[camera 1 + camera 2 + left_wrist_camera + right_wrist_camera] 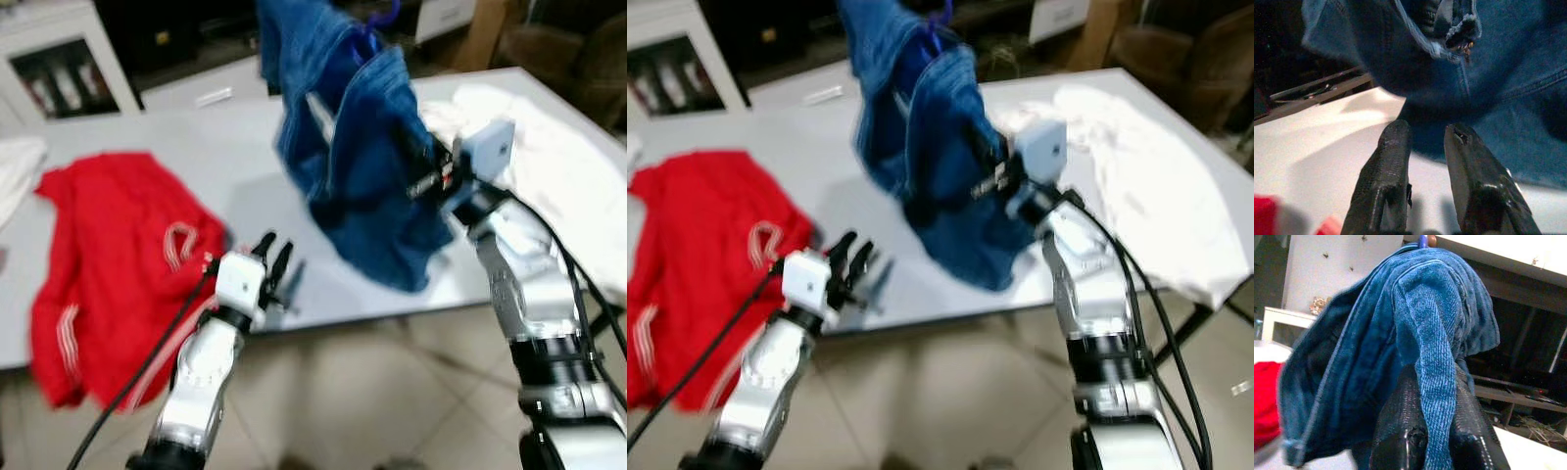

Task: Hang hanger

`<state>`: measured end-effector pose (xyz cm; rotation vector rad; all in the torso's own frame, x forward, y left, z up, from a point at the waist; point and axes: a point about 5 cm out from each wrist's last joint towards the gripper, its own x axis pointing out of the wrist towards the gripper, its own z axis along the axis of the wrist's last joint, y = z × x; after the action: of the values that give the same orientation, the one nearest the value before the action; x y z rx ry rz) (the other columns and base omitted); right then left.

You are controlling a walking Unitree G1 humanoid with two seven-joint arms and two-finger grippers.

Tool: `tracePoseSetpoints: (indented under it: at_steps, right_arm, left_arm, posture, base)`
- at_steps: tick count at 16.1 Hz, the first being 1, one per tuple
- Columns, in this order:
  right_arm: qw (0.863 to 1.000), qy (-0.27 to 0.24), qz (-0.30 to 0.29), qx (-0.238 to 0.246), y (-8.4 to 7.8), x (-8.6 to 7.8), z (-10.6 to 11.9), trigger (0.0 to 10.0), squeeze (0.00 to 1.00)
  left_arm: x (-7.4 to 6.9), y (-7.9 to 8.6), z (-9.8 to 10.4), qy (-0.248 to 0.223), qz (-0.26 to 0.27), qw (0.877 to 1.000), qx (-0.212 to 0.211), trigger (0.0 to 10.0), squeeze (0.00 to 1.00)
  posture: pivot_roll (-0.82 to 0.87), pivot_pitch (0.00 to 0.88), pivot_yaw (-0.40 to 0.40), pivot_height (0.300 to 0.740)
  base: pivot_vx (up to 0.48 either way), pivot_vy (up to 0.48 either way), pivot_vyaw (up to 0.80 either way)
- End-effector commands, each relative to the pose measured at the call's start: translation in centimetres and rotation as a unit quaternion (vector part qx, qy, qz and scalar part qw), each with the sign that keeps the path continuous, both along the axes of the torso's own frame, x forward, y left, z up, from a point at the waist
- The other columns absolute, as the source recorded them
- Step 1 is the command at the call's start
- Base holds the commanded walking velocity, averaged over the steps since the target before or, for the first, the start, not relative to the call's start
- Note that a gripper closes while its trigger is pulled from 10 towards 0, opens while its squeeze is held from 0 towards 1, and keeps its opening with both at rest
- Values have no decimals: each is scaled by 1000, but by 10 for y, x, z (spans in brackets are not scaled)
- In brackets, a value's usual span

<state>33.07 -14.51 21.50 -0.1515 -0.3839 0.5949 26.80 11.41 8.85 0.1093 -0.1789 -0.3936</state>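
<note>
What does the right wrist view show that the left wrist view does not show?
The right wrist view shows the right gripper shut on a fold of the blue denim garment, with the blue hanger hook at the garment's top and a white cabinet behind it. The left wrist view shows the left gripper open and holding nothing, above the white table, with the garment hanging ahead of it. Both views share the denim garment and a bit of the red garment.
</note>
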Motion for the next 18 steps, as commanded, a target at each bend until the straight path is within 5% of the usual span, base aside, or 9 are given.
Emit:
tracePoseSetpoints:
  at_steps: [1, 6, 8, 10, 14, 18]
  right_arm:
    - [1000, -18, 4, -3, -1, -2, 4, 10000, 0]
    - [1000, -11, 6, -17, -2, -2, -2, 10000, 0]
    - [996, -25, 11, -88, 0, -4, -11, 10000, 0]
    - [995, -26, 7, -96, -1, -4, -13, 10000, 0]
    - [983, -39, 39, -172, 2, -13, -30, 10000, 0]
    - [980, -37, 60, -185, 8, -18, -39, 10000, 0]
  left_arm:
    - [-1, -5, 1, -1, -7, 1000, 0, 10000, 0]
    - [-2, -5, 0, 0, -6, 1000, -1, 10000, 0]
    - [-2, -6, 0, 1, -6, 1000, -1, 10000, 0]
    - [-2, -6, 0, 0, -6, 1000, -1, 10000, 0]
    - [-1, -5, 4, -9, -3, 1000, -13, 10000, 0]
    - [2, -8, 15, -36, -9, 999, -4, 10000, 0]
  posture:
    - [-55, 0, 67, 736]
    - [-56, 0, 66, 736]
    - [-56, 0, 67, 736]
    - [-56, 0, 67, 736]
    - [-56, 0, 67, 736]
    - [-56, 0, 66, 736]
  base:
    - [401, 0, 0]
    - [399, 0, 0]
    - [396, 0, 0]
    - [375, 0, 0]
    - [0, 0, 0]
    - [0, 0, 0]
